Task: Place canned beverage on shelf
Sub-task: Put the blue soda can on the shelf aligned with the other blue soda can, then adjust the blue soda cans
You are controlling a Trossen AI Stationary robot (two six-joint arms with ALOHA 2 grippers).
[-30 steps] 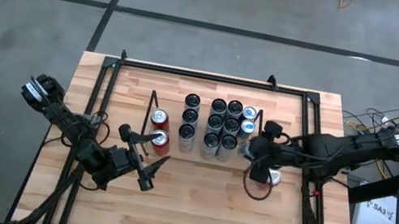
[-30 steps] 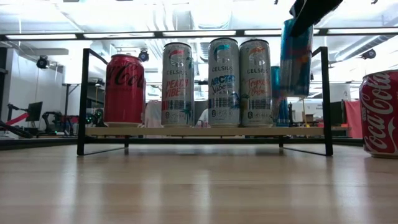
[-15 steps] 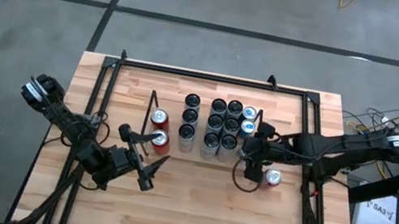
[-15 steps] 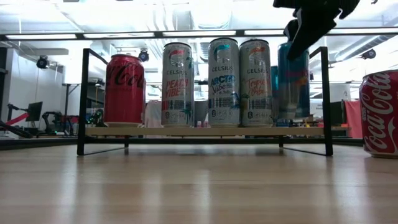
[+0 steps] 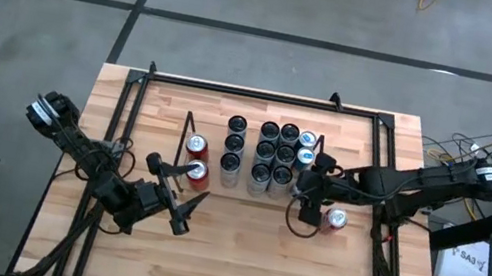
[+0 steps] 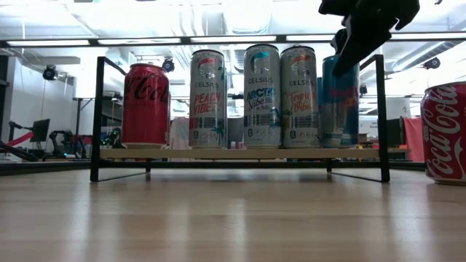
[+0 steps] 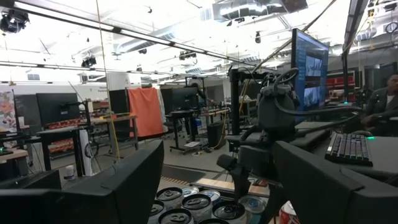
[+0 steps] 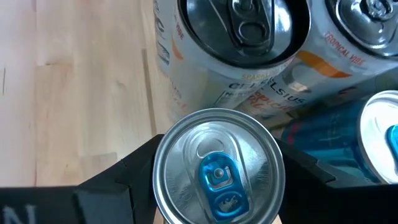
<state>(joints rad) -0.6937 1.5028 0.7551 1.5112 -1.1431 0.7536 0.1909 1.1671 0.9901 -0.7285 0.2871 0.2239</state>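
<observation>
my right tool (image 8: 217, 205) pinches the blue can (image 6: 341, 102) from above, fingers either side of its silver lid with the blue tab. the can stands upright at the right end of the shelf (image 6: 240, 154), in the near row just beside the tall silver cans (image 6: 262, 96); its foot looks to be on the wood base, though i cannot tell whether its weight is fully down. judged from this, the placing is nearly done: what is left is to let go and lift clear. one red cola can (image 5: 336, 218) is on the table (image 5: 235, 258) just right of the shelf, perhaps next. my left tool (image 5: 184, 210) hangs spread and empty over the near left of the table, near the two red cans (image 5: 196, 158) at the shelf's left end. shelf: thin black wire end frames, pale wood base. cans are smooth glossy cylinders with brushed metal lids; table is light planked wood, matte.
</observation>
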